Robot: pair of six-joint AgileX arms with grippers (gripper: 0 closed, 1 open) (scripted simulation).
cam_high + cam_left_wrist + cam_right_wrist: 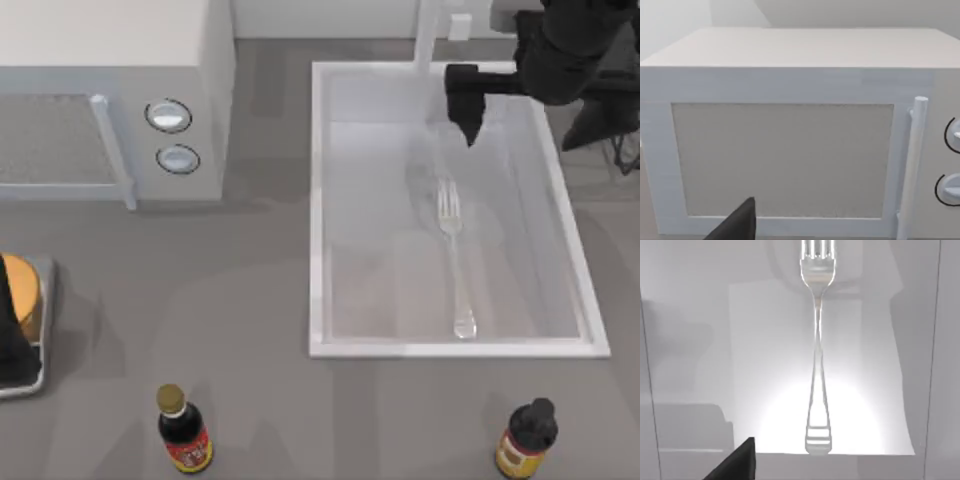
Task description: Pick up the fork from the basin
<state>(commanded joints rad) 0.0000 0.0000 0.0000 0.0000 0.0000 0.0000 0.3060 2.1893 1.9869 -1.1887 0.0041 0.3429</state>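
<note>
The silver fork point(453, 255) lies flat on the light-grey bottom of the white basin point(318, 210), tines toward the far wall and rounded handle end near the front rim. My right gripper point(469, 128) hangs open over the basin's far end, just beyond the tines and apart from them. From the right wrist camera the fork point(818, 355) runs lengthwise down the basin floor, with one dark fingertip point(742, 461) at the edge. My left arm point(10, 340) is parked at the table's left edge, gripper open, one fingertip point(742, 222) showing.
A white microwave point(110, 100) with two round knobs stands at the back left, close before the left wrist camera point(790, 150). A pale tap point(428, 40) rises behind the basin. Two sauce bottles point(183, 430) point(525, 440) stand at the front. An orange object point(25, 290) sits on a metal tray at the left.
</note>
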